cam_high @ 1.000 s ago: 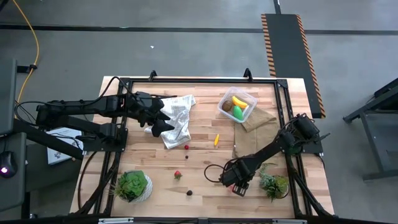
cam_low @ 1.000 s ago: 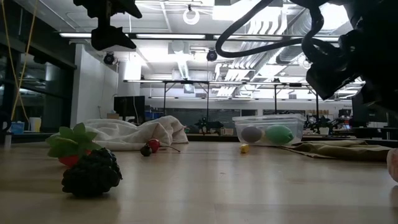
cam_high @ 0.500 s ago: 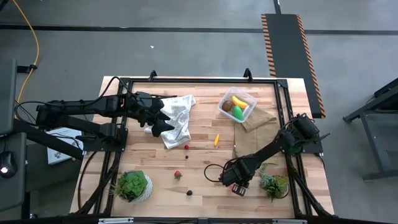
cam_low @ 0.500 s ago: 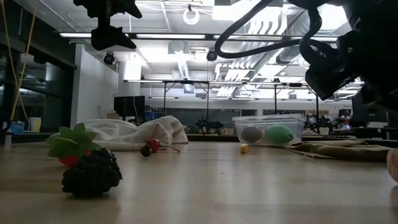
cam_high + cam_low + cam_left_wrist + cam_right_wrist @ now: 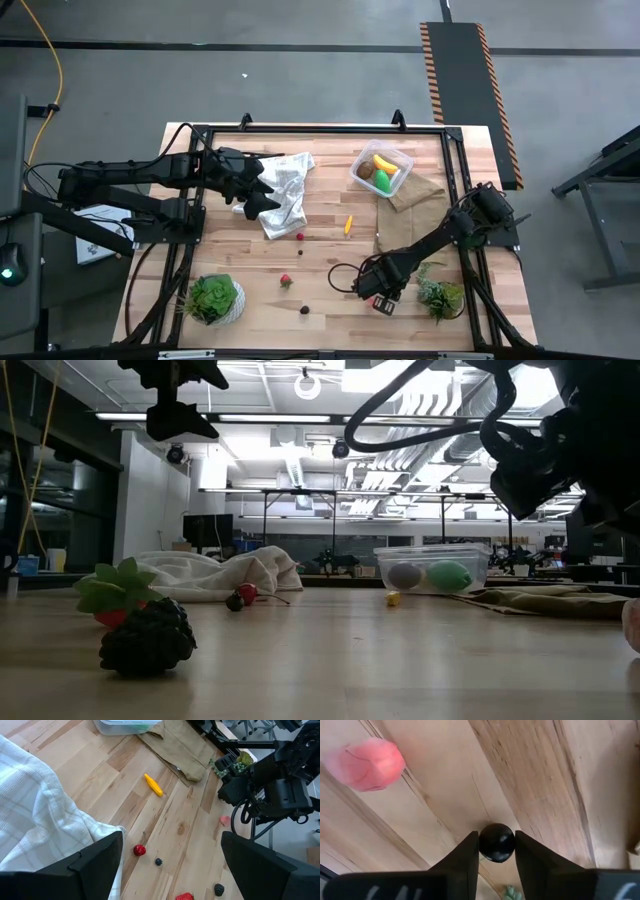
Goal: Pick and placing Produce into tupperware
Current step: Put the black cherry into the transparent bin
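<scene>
Right pincer [image 5: 496, 851] lowered near worktop [image 5: 330, 262] front edge, fingers pressed against small dark berry [image 5: 496, 842]. Left pincer [image 5: 262, 190] held wide open, empty, over white checked cloth [image 5: 285, 190].

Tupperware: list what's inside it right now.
The tupperware holds a yellow banana, a green oval and a brown kiwi-like ball. Anything lying under those three is covered.

Clear square tupperware [image 5: 382, 169] holding banana [image 5: 385, 163], green oval [image 5: 384, 181], brown ball [image 5: 367, 170], orange-yellow piece [image 5: 348, 225] on bare wood nearby
</scene>
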